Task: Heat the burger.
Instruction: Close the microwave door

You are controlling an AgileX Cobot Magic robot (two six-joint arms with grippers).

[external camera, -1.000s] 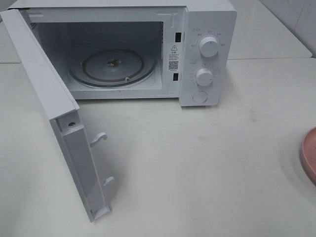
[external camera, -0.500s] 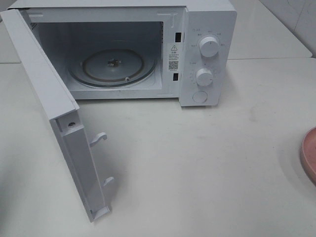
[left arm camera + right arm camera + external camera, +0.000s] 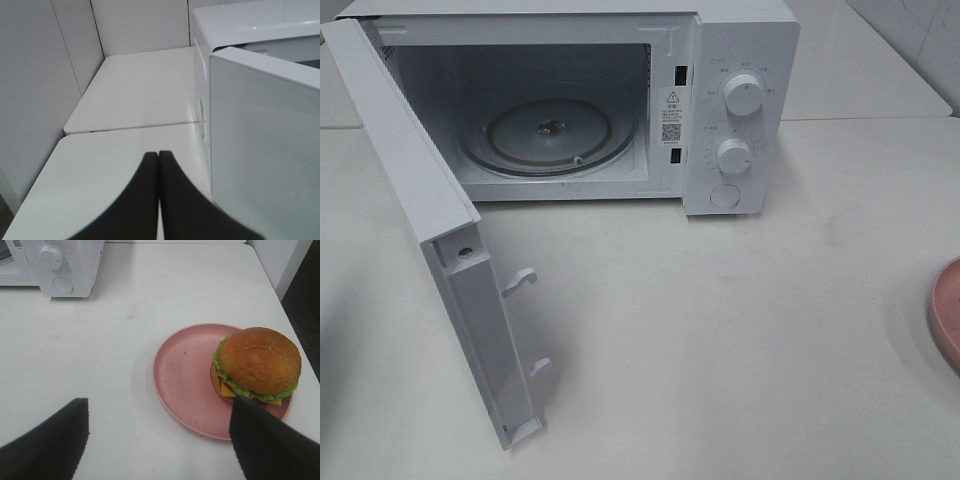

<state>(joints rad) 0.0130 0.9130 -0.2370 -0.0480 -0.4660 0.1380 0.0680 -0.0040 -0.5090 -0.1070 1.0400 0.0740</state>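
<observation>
1. Burger [image 3: 257, 365] on pink plate [image 3: 182, 380] — right of microwave [image 3: 740, 110], door [image 3: 440, 250] swung open.
2. Right gripper [image 3: 160, 432] spread wide above table [image 3: 150, 295], holding nothing.
3. Left gripper [image 3: 158, 156] pressed shut — empty.

A sticker [image 3: 671, 112] with a warning triangle and a square code sits on the front of the microwave [image 3: 740, 110], and small marks ring its two knobs [image 3: 743, 96], but every word is too tiny to read.
</observation>
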